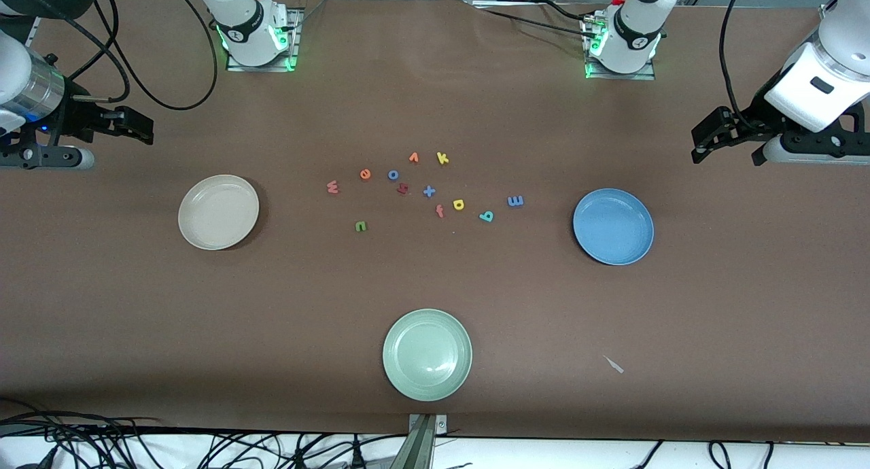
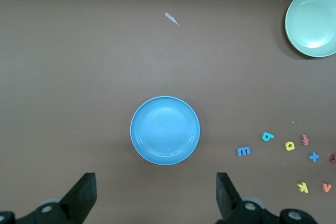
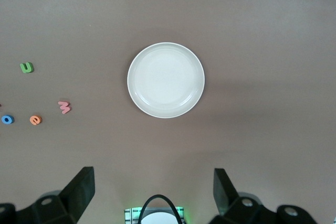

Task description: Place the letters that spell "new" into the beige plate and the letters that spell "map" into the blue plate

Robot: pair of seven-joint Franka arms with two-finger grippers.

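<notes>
The beige plate [image 1: 218, 212] [image 3: 166, 80] lies toward the right arm's end, the blue plate [image 1: 613, 226] [image 2: 165, 130] toward the left arm's end. Between them lie the salmon w [image 1: 332, 187] [image 3: 64, 107], orange e [image 1: 365, 174] [image 3: 34, 120], green n [image 1: 360, 226] [image 3: 26, 67], blue m [image 1: 515, 200] [image 2: 243, 151], teal p [image 1: 486, 216] [image 2: 268, 136] and yellow a [image 1: 459, 204] [image 2: 290, 145]. My right gripper [image 1: 139, 128] [image 3: 152, 192] hangs open over bare table beside the beige plate. My left gripper [image 1: 724, 143] [image 2: 156, 198] hangs open beside the blue plate. Neither holds anything.
A pale green plate [image 1: 427, 354] [image 2: 313, 22] sits nearest the front camera. Among the letters lie an orange v [image 1: 413, 158], yellow k [image 1: 442, 158], blue o [image 1: 393, 175], blue x [image 1: 429, 192] and red f [image 1: 440, 211]. A small pale scrap [image 1: 614, 364] lies beside the green plate.
</notes>
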